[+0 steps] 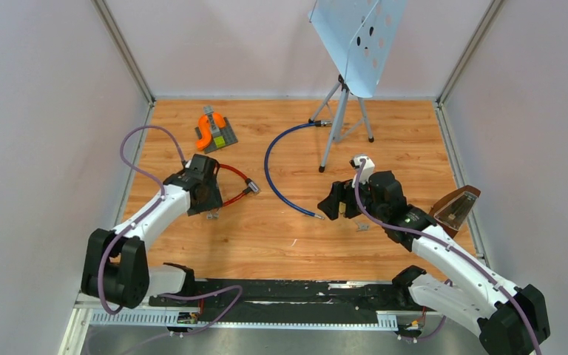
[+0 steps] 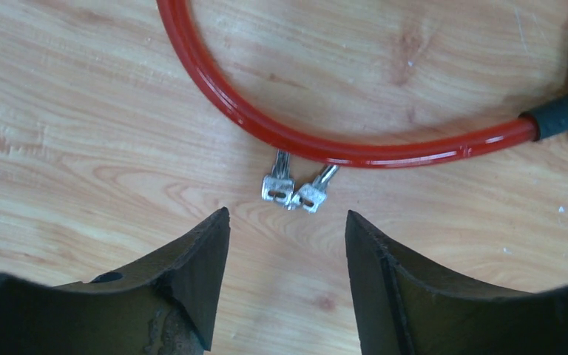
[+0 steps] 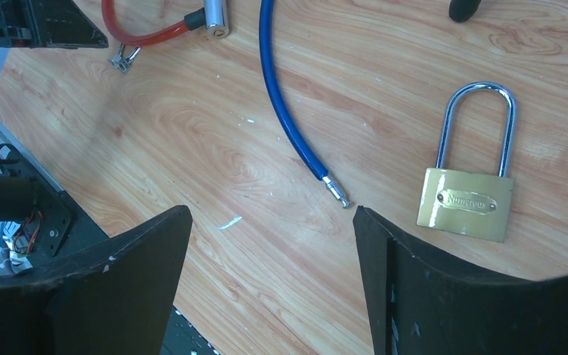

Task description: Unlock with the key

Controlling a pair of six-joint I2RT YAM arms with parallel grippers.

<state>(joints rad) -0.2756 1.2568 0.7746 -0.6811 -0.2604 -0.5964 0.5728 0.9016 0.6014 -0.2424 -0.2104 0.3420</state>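
**Open left claw poised just short of the keys**

Shows, from the left wrist, the left claw spread open with nothing between its two dark fingers, aimed down at the wooden table. Places a pair of small silver keys just beyond the fingertips, centred on the gap. Lying flat, heads toward the claw, blades running up to and seemingly under a red cable lock curving across the top. Probably lined up this way for a pinch on the key heads, the only part free of the cable (a judgement, not a thing seen). Not yet touching key or cable.

Shows, from above, the same arm reaching over the left half of the table, with the red loop just to its right.

Shows, from the right wrist, the right claw likewise wide open and empty, hanging over bare wood. Puts a brass padlock, shackle seemingly shut, flat on the table just beyond the right finger. Puts the metal tip of a blue cable near the right edge of the gap. Likely parked there in readiness for steadying a lock. No telling the matching lock for these keys.
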